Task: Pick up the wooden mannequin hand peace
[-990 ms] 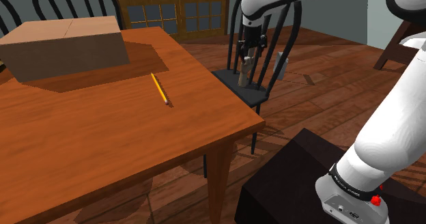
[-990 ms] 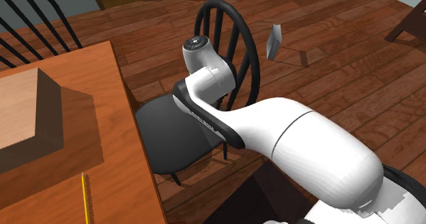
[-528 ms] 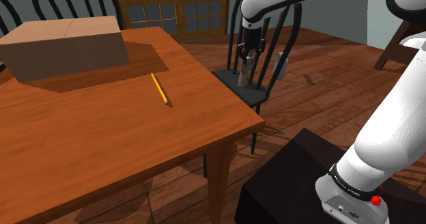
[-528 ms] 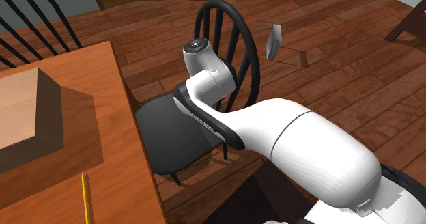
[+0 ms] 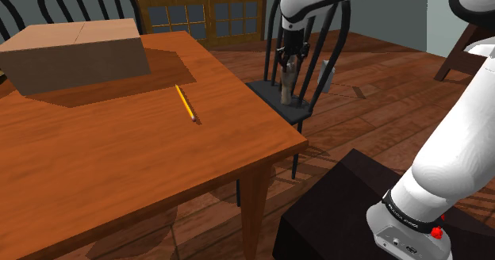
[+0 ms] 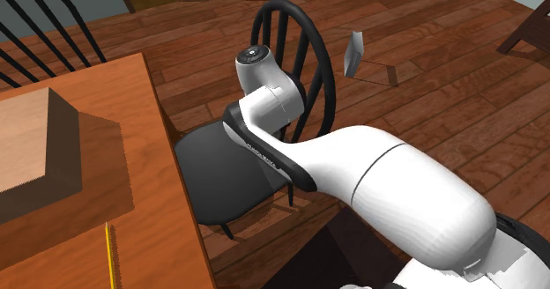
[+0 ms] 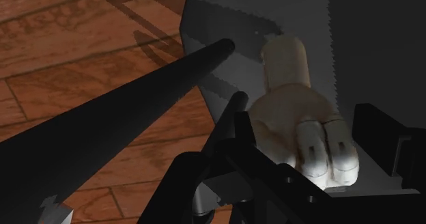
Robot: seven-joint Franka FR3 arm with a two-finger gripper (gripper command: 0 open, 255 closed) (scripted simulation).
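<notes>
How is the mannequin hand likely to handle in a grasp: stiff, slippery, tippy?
The hand looks carved and solid, so probably stiff, not floppy. Its smooth, rounded palm may slip or twist between the jaws. With a narrow wrist end and wider knuckles, it would likely tip if stood on the chair.

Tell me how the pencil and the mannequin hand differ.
The pencil is thin and yellow; the mannequin hand is thick and pale tan. The pencil lies flat on the table; the mannequin hand stands roughly upright over the black chair, between the end effector's open fingers.
</notes>
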